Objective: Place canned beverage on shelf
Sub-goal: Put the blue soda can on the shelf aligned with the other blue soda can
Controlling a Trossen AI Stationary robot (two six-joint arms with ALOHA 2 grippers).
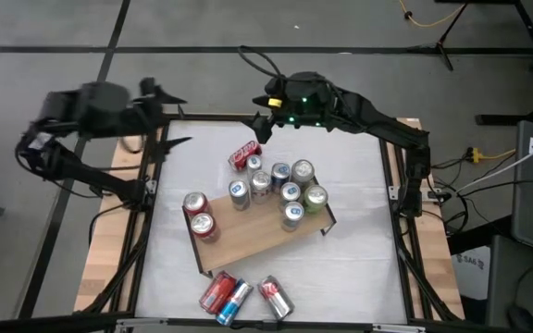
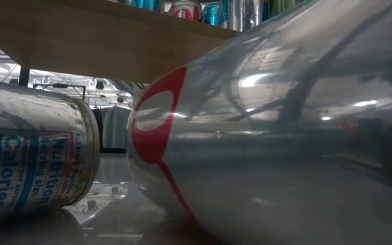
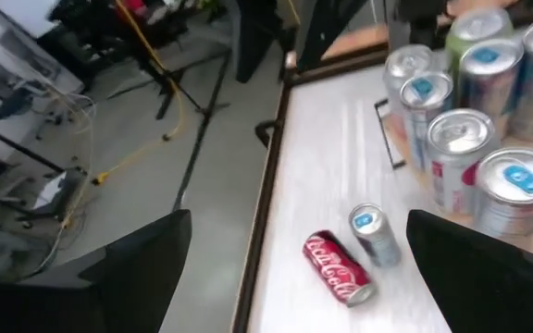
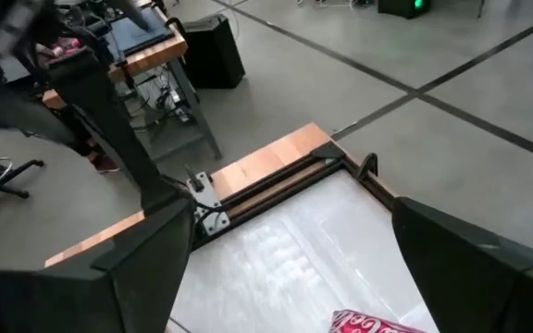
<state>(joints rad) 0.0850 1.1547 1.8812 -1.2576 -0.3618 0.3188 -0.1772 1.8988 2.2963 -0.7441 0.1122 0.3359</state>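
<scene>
Hovering near the far edge of the table, my right gripper (image 1: pixel 259 125) has its fingers spread wide and holds nothing; the red can (image 1: pixel 244 154) lies on its side on the white tabletop (image 1: pixel 359 268) just below it, close to the far end of the shelf (image 1: pixel 248 239). My left gripper (image 1: pixel 176 120) hangs over the table's far left corner, also spread wide and empty.

The shelf sits at an angle mid-table and already carries a crowd of upright cans: a tight cluster toward its right end (image 1: pixel 285 190) and two more (image 1: pixel 198 213) at its left end. Three more cans (image 1: pixel 241 296) lie on their sides on the tabletop near the front edge.

My worries, as I judge it: the red can is lying down, so a pinch across its round body could let it roll or squirt out if I close off-centre. A silver can (image 1: pixel 254 164) stands upright right beside it, so a sloppy descent may knock one can into the other. The free board is mostly the middle strip, so swinging in too low could topple the cluster. Both arms are near the same far edge, so I want the left one kept well apart.
</scene>
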